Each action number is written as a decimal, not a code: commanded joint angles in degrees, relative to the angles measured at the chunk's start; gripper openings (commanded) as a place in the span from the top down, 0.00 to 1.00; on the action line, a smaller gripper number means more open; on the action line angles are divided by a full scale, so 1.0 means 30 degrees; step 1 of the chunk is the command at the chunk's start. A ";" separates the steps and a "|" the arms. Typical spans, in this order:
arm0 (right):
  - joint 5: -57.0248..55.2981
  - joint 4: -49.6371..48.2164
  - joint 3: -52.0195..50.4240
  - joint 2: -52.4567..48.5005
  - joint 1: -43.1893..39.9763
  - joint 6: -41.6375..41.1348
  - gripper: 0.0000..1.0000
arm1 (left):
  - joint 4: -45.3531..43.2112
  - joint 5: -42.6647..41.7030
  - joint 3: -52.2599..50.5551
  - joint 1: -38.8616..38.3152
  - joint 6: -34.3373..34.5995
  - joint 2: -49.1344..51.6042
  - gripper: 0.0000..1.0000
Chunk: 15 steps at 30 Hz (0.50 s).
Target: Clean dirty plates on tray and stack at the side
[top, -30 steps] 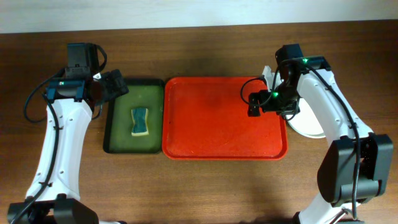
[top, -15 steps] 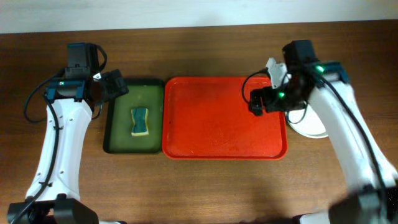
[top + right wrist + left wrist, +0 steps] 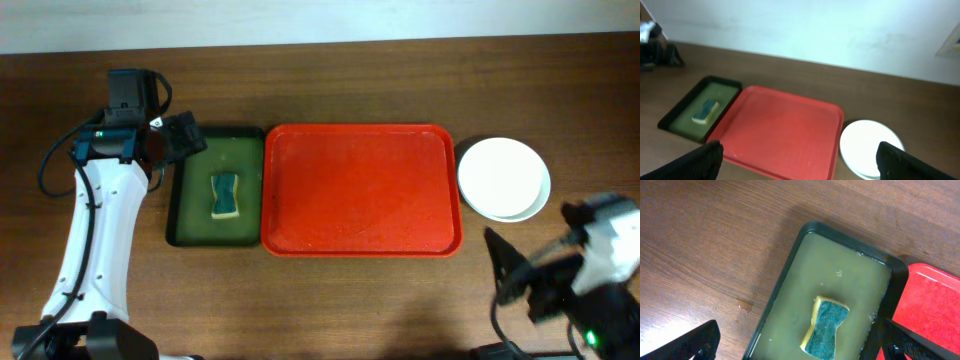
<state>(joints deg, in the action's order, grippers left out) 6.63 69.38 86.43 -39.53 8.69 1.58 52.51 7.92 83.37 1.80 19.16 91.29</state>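
The red tray (image 3: 360,190) (image 3: 785,130) lies bare in the middle of the table. The plates (image 3: 503,178) (image 3: 870,147) sit in a pile on the wood just right of it, a white one on top, with a pale rim showing under its near edge. My right gripper (image 3: 515,275) (image 3: 805,165) is open and holds nothing, pulled back high over the table's near right corner, away from the plates. Open and unladen too, my left gripper (image 3: 185,135) (image 3: 802,350) hovers over the back left of the green tray.
A dark green, black-rimmed tray (image 3: 190,225) (image 3: 790,280) (image 3: 677,117) lies against the red tray's left side. A yellow and blue sponge (image 3: 226,195) (image 3: 826,327) (image 3: 706,111) rests in it. Bare wood surrounds both trays.
My right arm has drawn back from the red tray's right edge to the near right corner, uncovering the plates. The left arm has not moved.
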 commanded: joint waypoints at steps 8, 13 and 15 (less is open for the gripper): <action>0.0073 -0.4116 -0.8087 0.8925 0.0087 -0.0029 0.01 | -0.0044 -0.0044 0.0029 0.0044 0.0189 0.0015 0.01; 0.0073 -0.9930 -1.4018 1.2021 0.0087 -0.0029 0.02 | -0.0044 -0.0051 0.0029 0.0044 0.0189 0.0015 0.00; 0.0073 -1.3712 -1.6786 1.2808 0.0087 -0.0029 0.02 | -0.0036 -0.0051 0.0029 0.0044 0.0189 0.0015 0.01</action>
<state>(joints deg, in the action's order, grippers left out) 6.74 35.22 42.35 -3.38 8.69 1.54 52.53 7.92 83.37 1.80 19.16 91.29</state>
